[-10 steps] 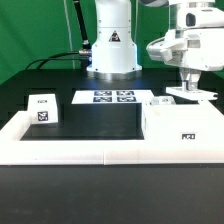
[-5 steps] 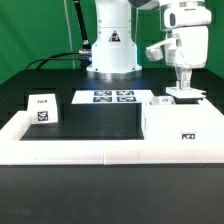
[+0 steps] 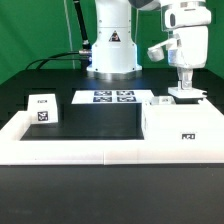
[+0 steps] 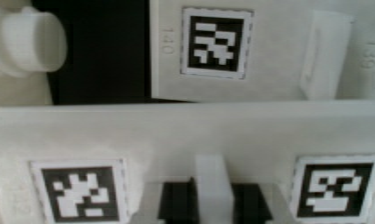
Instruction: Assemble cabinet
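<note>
The cabinet body [image 3: 178,122], a large white box with a tag on its front, stands at the exterior view's right. My gripper [image 3: 186,90] points down just behind it, over a flat white panel [image 3: 198,97]. In the wrist view my gripper [image 4: 214,205] has its dark pads [image 4: 177,203] close together, with a thin white strip [image 4: 212,180] between them. A wide white surface with two tags [image 4: 184,130] lies under it. Beyond it is another tagged white panel [image 4: 210,45]. A small tagged white piece [image 3: 42,108] sits at the exterior view's left.
The marker board [image 3: 105,97] lies at the back middle before the robot base [image 3: 110,45]. A low white rail frame [image 3: 80,150] borders the black table at the front and left. A round white knob [image 4: 24,45] shows in the wrist view.
The hand has shifted a little toward the exterior view's left. The fingertips stay at about the same height over the flat panel.
</note>
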Available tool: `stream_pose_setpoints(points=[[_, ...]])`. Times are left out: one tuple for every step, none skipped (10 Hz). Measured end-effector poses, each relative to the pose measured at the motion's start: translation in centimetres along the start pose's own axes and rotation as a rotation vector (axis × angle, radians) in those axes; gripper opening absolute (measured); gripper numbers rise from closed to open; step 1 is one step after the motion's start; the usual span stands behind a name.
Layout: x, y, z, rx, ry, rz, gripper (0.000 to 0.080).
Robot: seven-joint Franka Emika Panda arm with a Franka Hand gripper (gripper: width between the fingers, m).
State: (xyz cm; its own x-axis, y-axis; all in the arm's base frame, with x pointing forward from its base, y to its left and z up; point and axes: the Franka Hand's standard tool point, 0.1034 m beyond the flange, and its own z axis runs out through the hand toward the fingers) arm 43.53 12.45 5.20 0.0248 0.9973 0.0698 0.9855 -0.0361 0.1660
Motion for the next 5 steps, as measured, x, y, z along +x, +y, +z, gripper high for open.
stream_pose_setpoints(points=[[0.0,-0.01,0.01,0.0,0.0,0.0,0.007],[0.0,-0.01,0.01,0.0,0.0,0.0,0.007],[0.2,0.04,-0.02,-0.007,0.007,0.003,0.007],[0.49,0.03,-0.04,-0.016,0.019,-0.001,0.007],[0.53,0.07,-0.07,-0.02,0.022,0.001,0.007]])
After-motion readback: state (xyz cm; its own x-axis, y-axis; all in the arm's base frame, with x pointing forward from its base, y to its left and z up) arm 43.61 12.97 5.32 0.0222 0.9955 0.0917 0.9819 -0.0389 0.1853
